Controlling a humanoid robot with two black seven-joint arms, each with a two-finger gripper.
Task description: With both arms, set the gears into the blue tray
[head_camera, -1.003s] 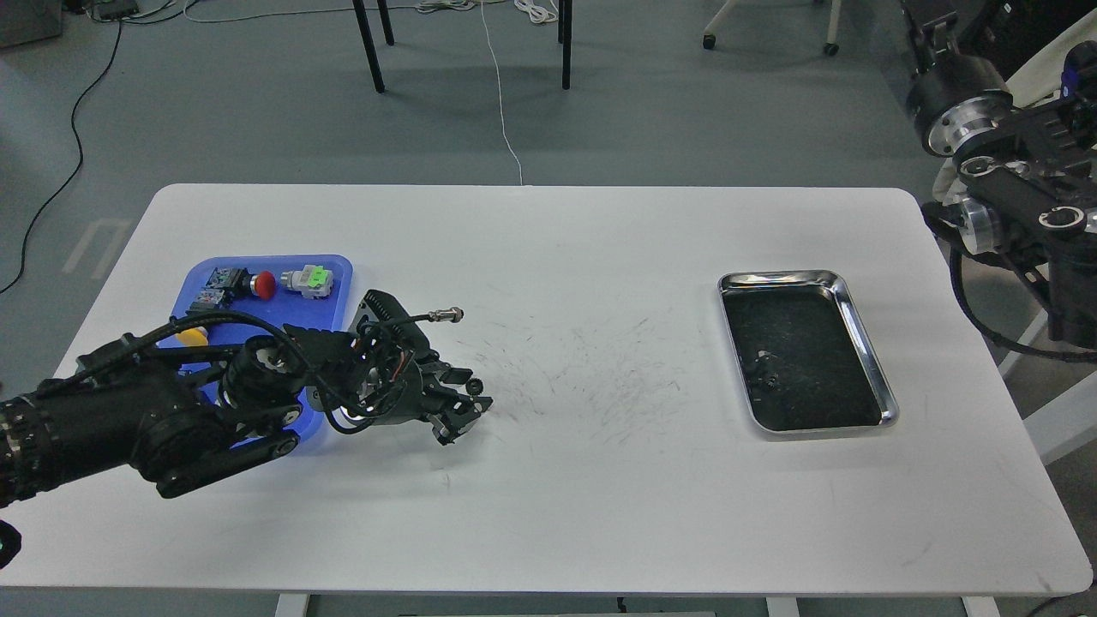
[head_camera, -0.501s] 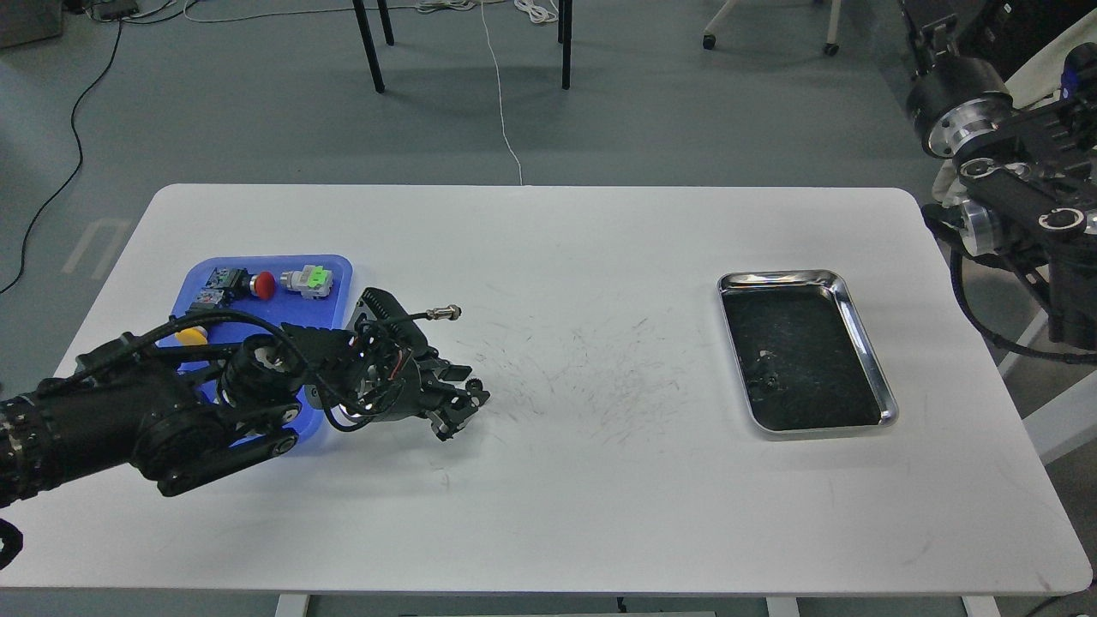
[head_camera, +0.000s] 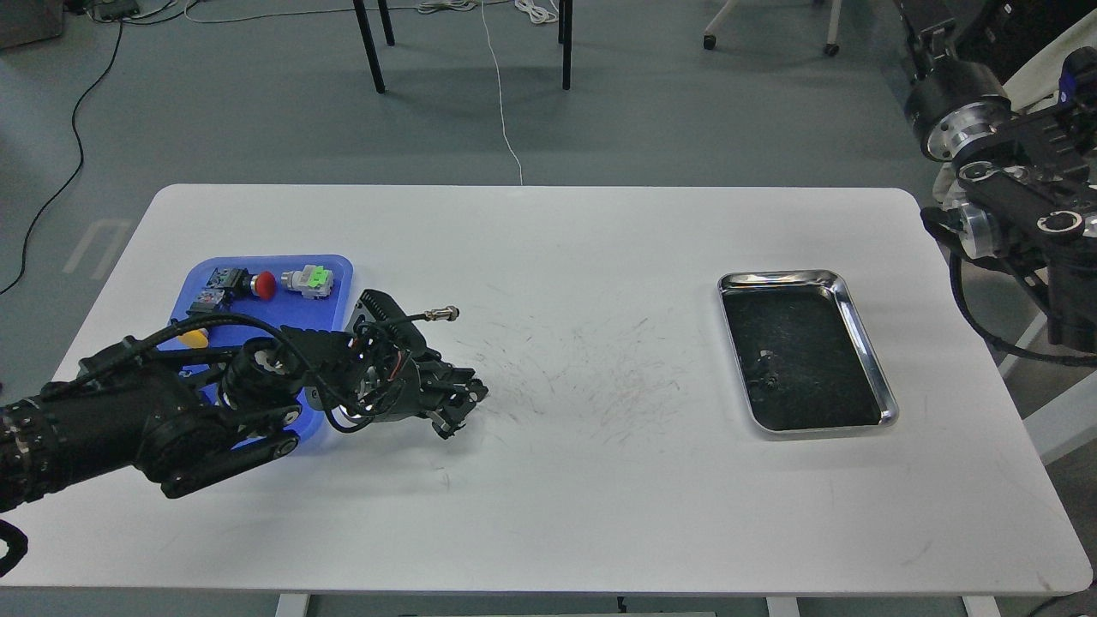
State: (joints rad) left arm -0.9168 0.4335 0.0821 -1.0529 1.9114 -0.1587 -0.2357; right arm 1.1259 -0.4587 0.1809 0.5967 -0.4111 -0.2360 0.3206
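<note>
- Closing across the 3 frames, the left end effector (head_camera: 458, 403) has its 2 fingers drawn noticeably nearer each other than 1 second ago, when a clear gap showed between them; they now look nearly together, low over the white surface (head_camera: 548, 514), just right of the blue tray (head_camera: 338, 267).
- Whether a gear sits between those fingers I cannot tell: anything there is too small and dark against the black claws.
- The left arm itself has barely shifted; only the fingers have moved, which reads as a pinch being made or a release being finished.
- The blue tray holds push-button switches: a red-capped one (head_camera: 257, 284), a green-capped one (head_camera: 310, 279) and a yellow-capped one (head_camera: 194, 338). These I take for the gears; the arm covers its near part.
- Only a smudge or reflection shows in the steel tray (head_camera: 866, 343), well apart from the blue tray, unchanged over the frames.
- The right arm stays raised off the surface's right edge; its end effector cannot be picked out in this view.
- Judged from this, the task looks nearly done.
</note>
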